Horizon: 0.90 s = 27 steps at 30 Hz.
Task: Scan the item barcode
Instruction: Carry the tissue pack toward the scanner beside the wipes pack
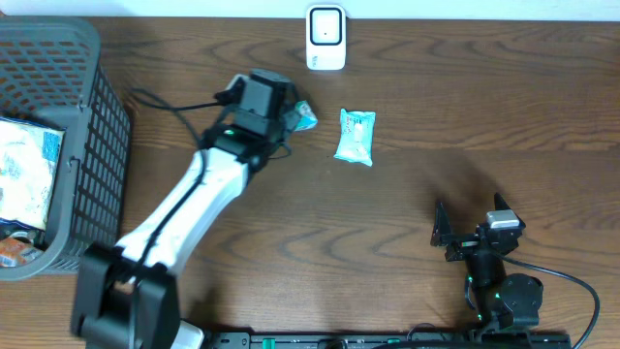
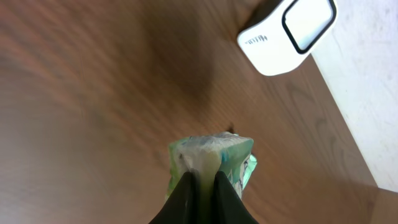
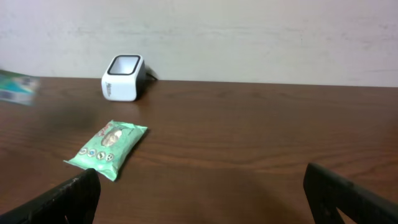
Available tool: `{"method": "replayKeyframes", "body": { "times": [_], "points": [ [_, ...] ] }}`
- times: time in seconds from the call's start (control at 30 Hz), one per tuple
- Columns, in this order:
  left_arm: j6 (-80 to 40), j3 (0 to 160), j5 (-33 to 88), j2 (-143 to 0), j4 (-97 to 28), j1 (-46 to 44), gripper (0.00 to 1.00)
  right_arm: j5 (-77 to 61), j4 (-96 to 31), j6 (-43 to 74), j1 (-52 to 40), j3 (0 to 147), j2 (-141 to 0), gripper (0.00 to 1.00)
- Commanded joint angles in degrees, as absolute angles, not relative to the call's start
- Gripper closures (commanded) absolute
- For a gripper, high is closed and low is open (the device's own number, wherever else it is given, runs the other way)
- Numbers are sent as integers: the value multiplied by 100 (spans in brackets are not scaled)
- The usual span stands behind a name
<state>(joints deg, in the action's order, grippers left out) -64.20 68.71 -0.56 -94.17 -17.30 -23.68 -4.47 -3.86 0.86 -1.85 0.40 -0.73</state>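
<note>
The left fingers [image 2: 183, 205] are clamped on a green packet [image 2: 211, 152] raised above the desk [image 1: 436, 194] at about 7 o'clock from the white scanner [image 1: 325, 37], while the right fingers [image 3: 74, 196] stand wide apart, empty, near the desk's 5 o'clock corner.

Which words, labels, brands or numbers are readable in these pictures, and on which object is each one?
No text can be read.
Scanner: small dark marking on its side, too blurred.
Packet on the table: printed front, too small.
Held packet, in the left fingers: print blurred.
</note>
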Motion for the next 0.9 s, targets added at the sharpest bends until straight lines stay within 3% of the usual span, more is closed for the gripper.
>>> {"method": "replayKeyframes", "body": {
  "times": [0.0, 0.47, 0.6, 0.87],
  "points": [
    [-6617, 6912, -377, -9944, -1199, -2609, 92, -484, -405, 123, -231, 34, -49, 1],
    [-7575, 6912, -534, -11439, -204, -2836, 91, -484, -405, 123, -231, 34, -49, 1],
    [-7570, 6912, -375, -11445, 128, -2967, 71, -484, -405, 123, -231, 34, -49, 1],
    [-6536, 6914, 270, -11441, 1094, -3269, 70, -484, -405, 123, -231, 34, -49, 1]
  ]
}}
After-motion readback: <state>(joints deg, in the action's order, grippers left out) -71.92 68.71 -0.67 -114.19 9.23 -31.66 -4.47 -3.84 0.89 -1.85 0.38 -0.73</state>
